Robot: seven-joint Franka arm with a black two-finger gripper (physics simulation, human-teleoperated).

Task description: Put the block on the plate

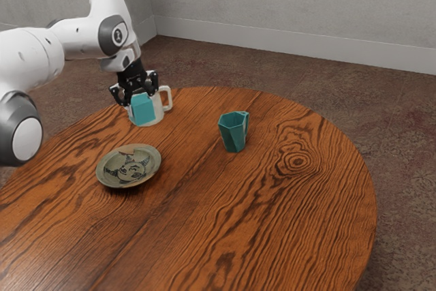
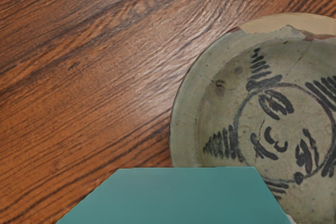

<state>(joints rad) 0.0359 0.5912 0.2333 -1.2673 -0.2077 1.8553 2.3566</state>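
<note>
The end effector (image 1: 141, 95) is grasping the turquoise block (image 1: 142, 110), holding it just beneath itself near the far edge of the round wooden counter (image 1: 272, 216). In the exterior view the block overlaps part of a white mug (image 1: 156, 114), whose handle points toward the exterior view's right; how much room lies between the two cannot be told. The block is off the plate (image 1: 110, 178), which rests on the counter nearer the exterior camera.

In the wrist view the block is large and close, its flat face covering part of the plate's rim. The plate is grey-green and round, with a dark drawing of a face inside a ring, dark strokes around it, fine cracks and a tan patch along the rim.

A faceted teal mug (image 1: 232, 135) stands upright on the counter, farther toward the exterior view's right than the plate and the white mug, well apart from both.
</note>
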